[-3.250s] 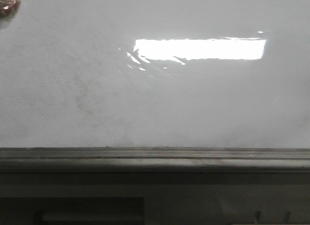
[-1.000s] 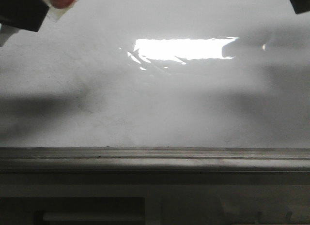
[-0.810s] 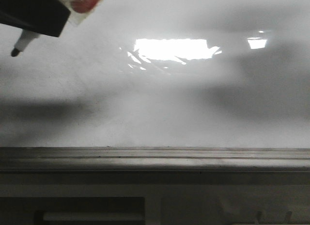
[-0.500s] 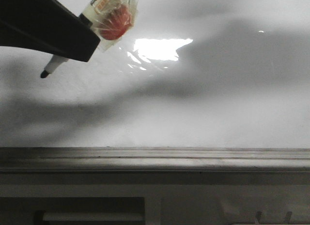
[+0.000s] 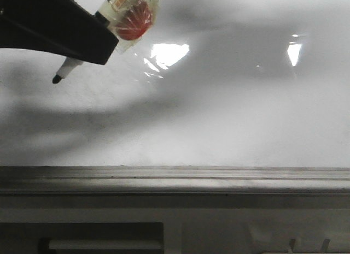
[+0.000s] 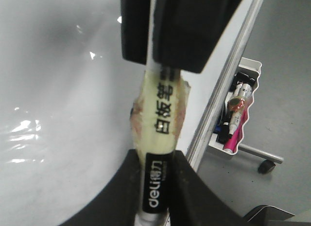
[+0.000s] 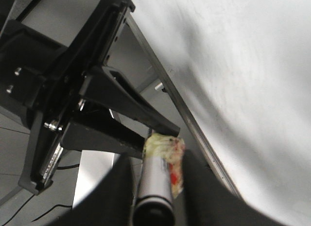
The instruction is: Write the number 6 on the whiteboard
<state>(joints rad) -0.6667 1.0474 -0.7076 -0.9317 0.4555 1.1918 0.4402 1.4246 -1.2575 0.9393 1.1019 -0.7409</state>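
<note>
Front – surface: the whiteboard (image 5: 219,117) fills most of the view, glossy, with faint grey smudges and broad soft shadows across it.
Front – glare: a bright patch (image 5: 169,53) sits toward 12 o'clock and a smaller one (image 5: 293,53) toward 2 o'clock.
Front – ledge: a grey ledge (image 5: 175,178) edges the board at 6 o'clock, and a dark panel (image 5: 98,235) lies beyond it.
Front – left end effector (image 5: 105,45): black, at 10 o'clock, closed on a marker (image 5: 68,69).
Front – marker: its dark tip (image 5: 56,78) points toward 8 o'clock. I cannot tell whether the tip meets the board.
Front – tape: a yellowish wrap with a red patch (image 5: 131,19) covers the marker's rear part, toward 11 o'clock.

Left wrist – grip: two black fingers (image 6: 194,199) clamp the marker's black printed barrel.
Left wrist – right end effector (image 6: 151,60): its black fingers flank the marker's far end, past the tape.
Left wrist – room: a grey floor (image 6: 286,80) lies beyond the board's edge. A white tray (image 6: 252,70) on a wheeled stand holds several pens.

Right wrist – grip: dark fingers (image 7: 197,187) stand on either side of the marker's rear end. I cannot tell whether they press it.
Right wrist – beyond: the left arm's black body (image 7: 73,90) is in front, with the board's rim and white face beside it.
</note>
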